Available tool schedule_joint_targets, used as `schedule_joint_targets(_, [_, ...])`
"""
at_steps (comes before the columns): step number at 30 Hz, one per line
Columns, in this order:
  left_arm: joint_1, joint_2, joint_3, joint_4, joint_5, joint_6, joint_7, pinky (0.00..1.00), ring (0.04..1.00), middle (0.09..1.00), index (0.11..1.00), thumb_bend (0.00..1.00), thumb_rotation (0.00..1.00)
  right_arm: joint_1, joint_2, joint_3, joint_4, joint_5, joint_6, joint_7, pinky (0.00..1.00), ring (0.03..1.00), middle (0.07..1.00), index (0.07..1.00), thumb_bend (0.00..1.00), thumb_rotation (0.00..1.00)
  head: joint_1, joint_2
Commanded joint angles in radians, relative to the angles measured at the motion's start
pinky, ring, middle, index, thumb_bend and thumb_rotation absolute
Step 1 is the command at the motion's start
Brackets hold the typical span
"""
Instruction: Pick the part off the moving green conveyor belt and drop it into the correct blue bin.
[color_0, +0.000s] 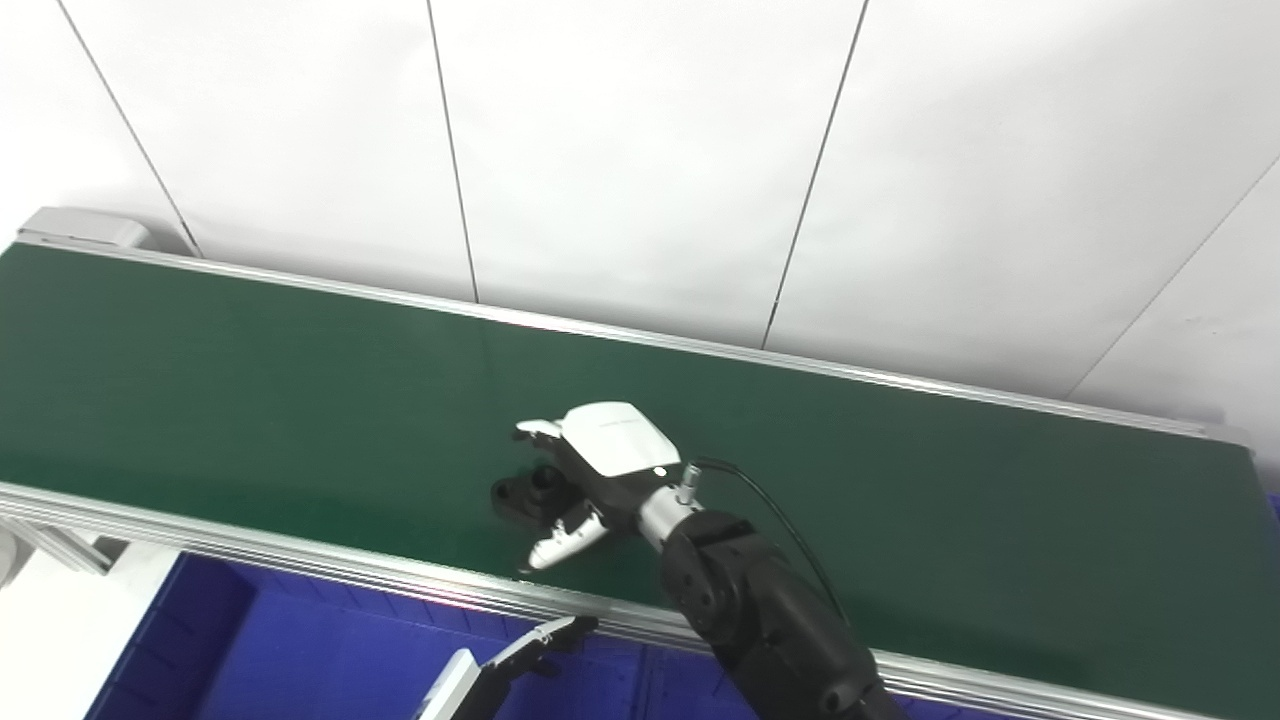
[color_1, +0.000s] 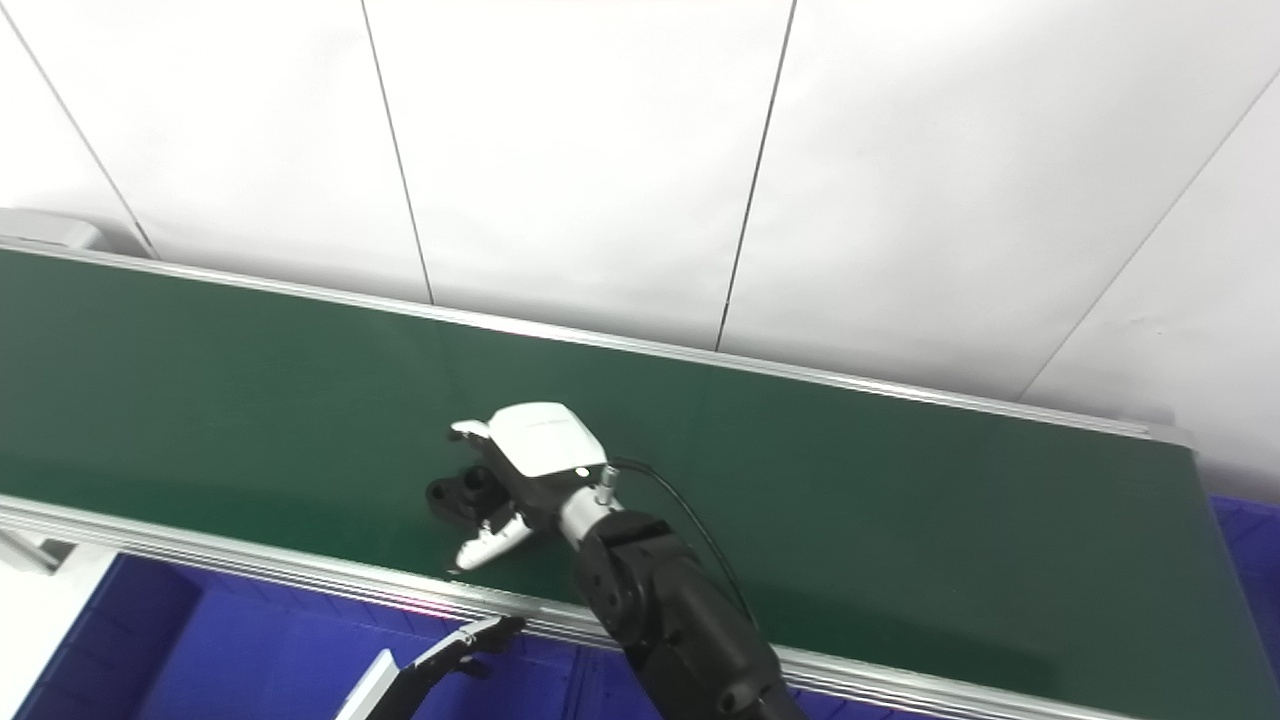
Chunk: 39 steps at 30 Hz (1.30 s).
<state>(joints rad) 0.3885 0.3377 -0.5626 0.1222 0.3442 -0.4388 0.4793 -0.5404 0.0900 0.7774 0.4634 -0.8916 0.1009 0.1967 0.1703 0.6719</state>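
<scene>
**Right hand closing around the part on the belt**

The right hand (color_0: 590, 480) is reaching over the belt (color_0: 250, 380), its white back turned up and its fingers (color_0: 538, 430) pointing toward the belt's left end. The part (color_0: 520, 492), a small black piece, is lying on the belt near its front rail, just left of the palm and sitting between the upper fingers and the thumb (color_0: 562, 545). The fingers are partly spread and curling around the part; whether they are already touching it cannot be told, so the hold looks unfinished. The part's long axis seems to be running roughly along the belt, though it is too dark to be sure. The left hand (color_0: 545, 640) is waiting below the front rail, over the bin (color_0: 300, 660), fingers loosely apart and holding nothing, farther from the part than the right.
</scene>
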Motion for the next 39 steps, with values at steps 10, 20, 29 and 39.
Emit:
schedule_joint_targets(10, [0.012,-0.003,-0.003,-0.036,0.026,-0.031,0.031,0.7,0.802,0.841,0.835,0.92,0.57,0.014,-0.026,-0.003,-0.014,0.03,-0.017,0.008,0.46,0.576,0.611,0.806,0.64,0.06,0.002,0.017])
schedule_joint_targets(20, [0.018,-0.015,-0.006,-0.036,0.041,-0.031,0.045,0.73,0.823,0.854,0.846,0.9,0.59,0.026,-0.07,0.014,-0.05,0.016,-0.001,0.067,0.29,0.371,0.455,0.524,0.52,0.0,0.013,0.035])
schedule_joint_targets(29, [0.02,-0.017,-0.016,-0.035,0.045,-0.031,0.055,0.76,0.835,0.863,0.863,0.87,0.61,0.037,-0.096,0.04,-0.08,-0.02,0.007,0.078,0.3,0.391,0.488,0.531,0.51,0.0,0.014,0.044])
schedule_joint_targets(39, [0.02,-0.011,-0.03,-0.033,0.051,-0.031,0.073,0.78,0.842,0.871,0.876,0.85,0.63,0.067,-0.114,0.038,-0.113,-0.019,-0.027,0.016,0.31,0.391,0.5,0.526,0.51,0.0,0.007,0.057])
